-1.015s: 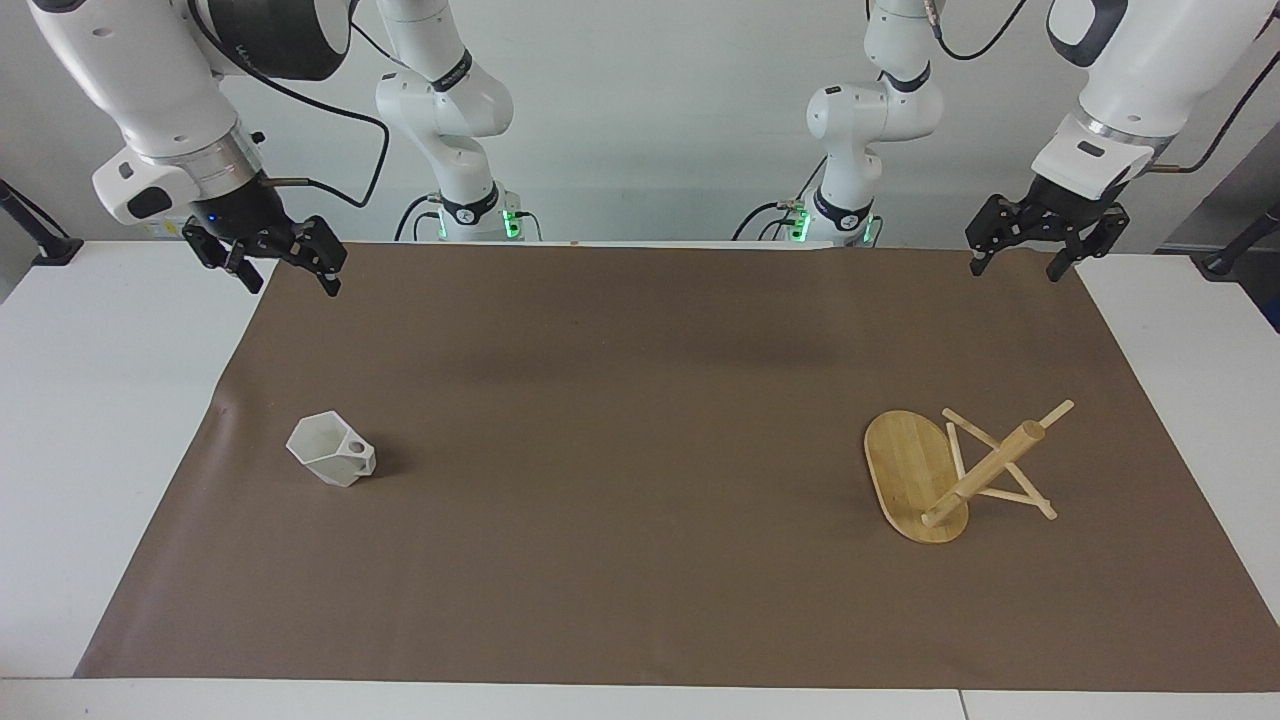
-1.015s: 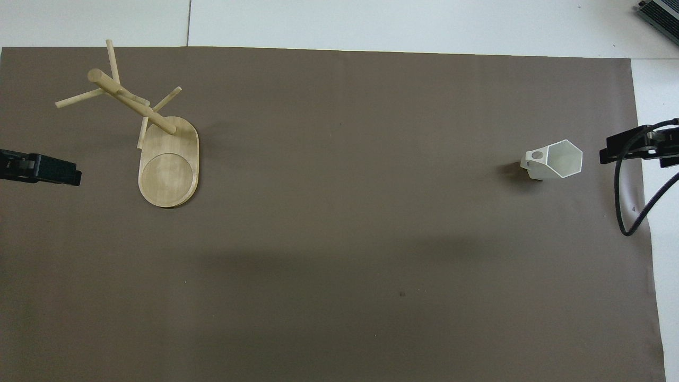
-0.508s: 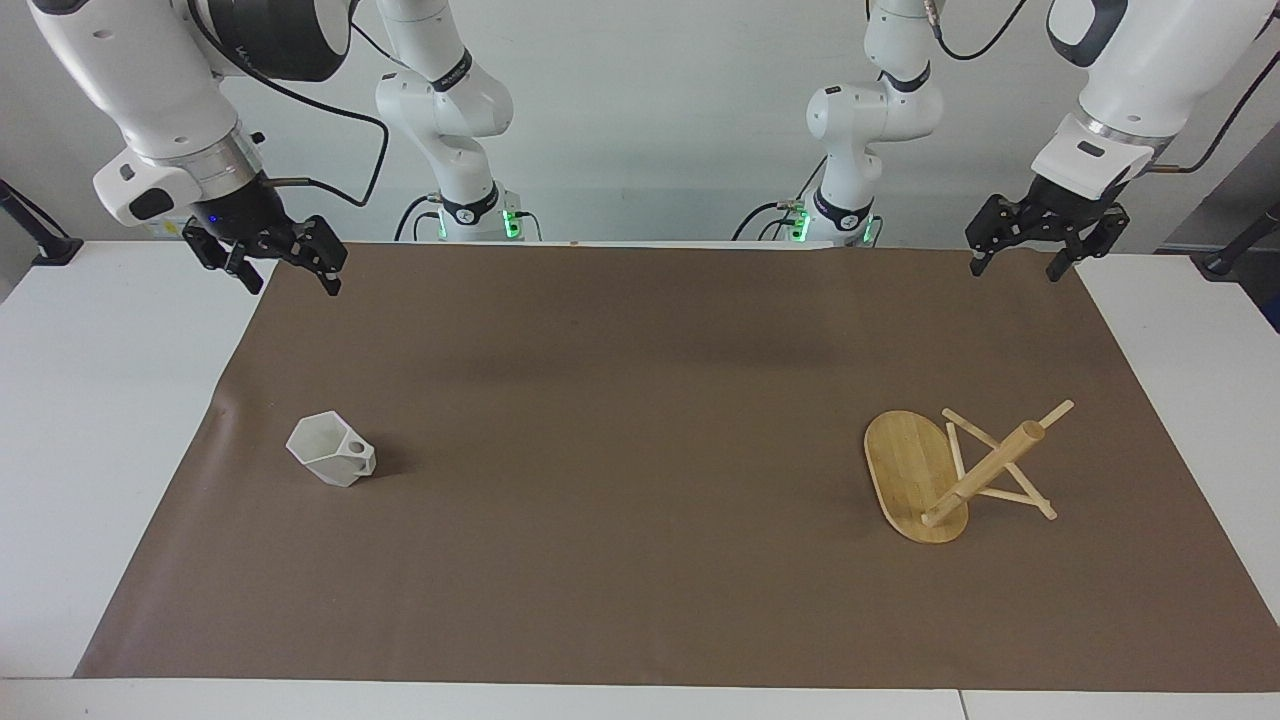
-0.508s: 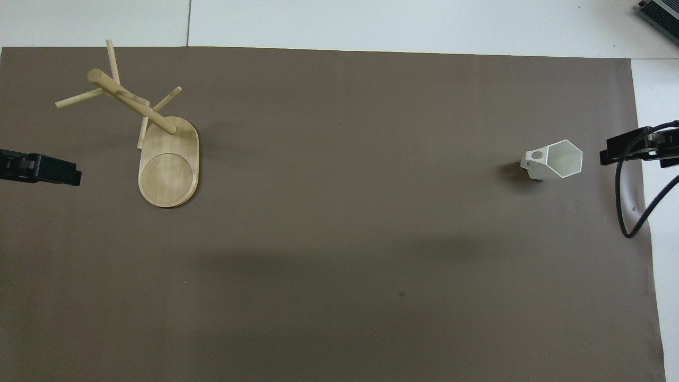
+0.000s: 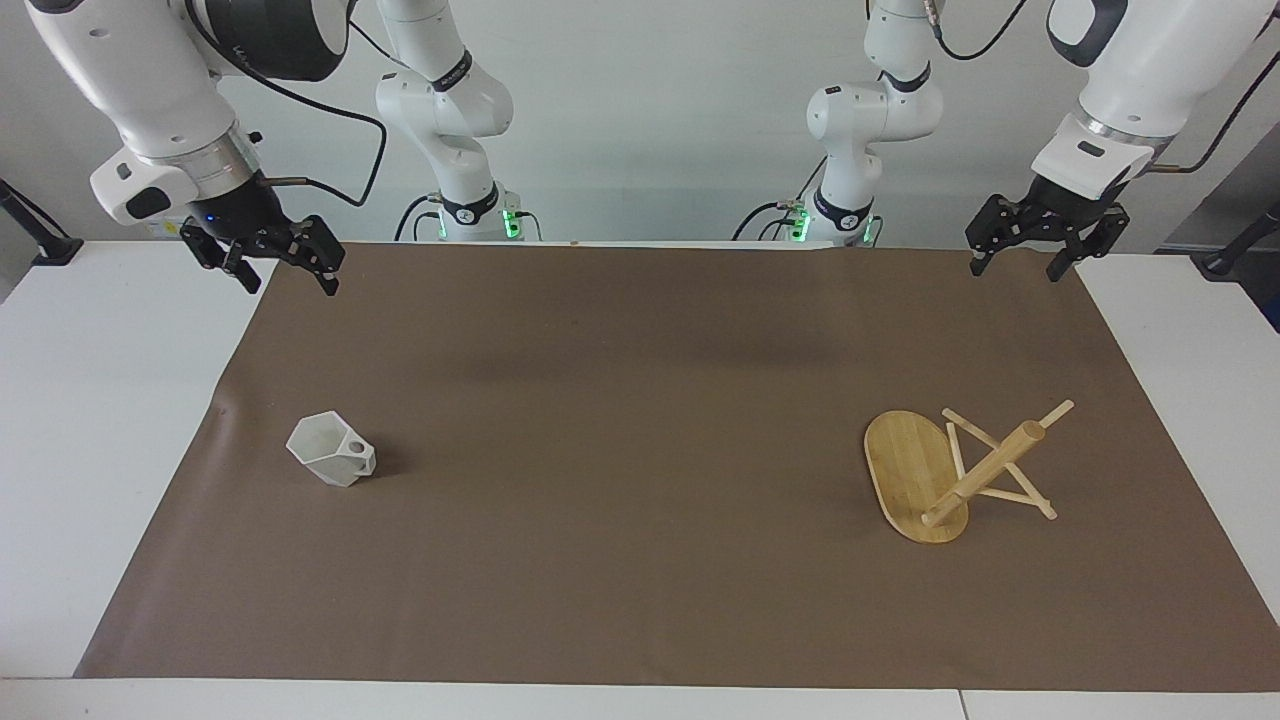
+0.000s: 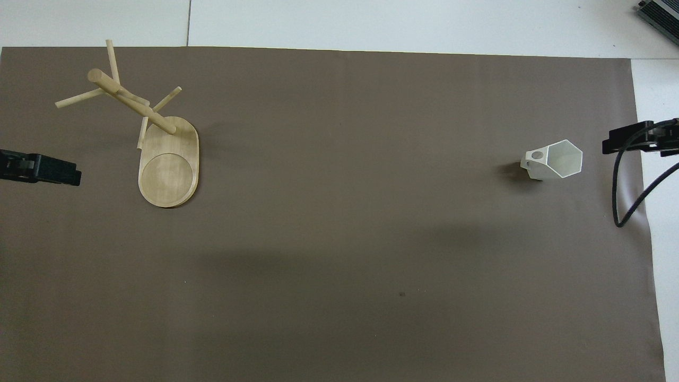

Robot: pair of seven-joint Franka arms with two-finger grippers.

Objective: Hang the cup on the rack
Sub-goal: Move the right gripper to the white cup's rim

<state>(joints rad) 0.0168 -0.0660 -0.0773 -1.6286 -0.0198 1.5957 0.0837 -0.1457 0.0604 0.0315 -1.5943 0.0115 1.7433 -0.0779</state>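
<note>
Both grippers hang with fingers spread wide, holding nothing. The right gripper is over the brown mat's corner; the cup stands well below it. The left gripper is over the other corner, well apart from the rack, which stands upright.

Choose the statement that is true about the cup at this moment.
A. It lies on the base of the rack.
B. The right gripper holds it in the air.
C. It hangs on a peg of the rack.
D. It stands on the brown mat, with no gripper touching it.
D: the cup stands on the brown mat at the right arm's end, apart from the rack; the right gripper and left gripper are raised, open and empty.
</note>
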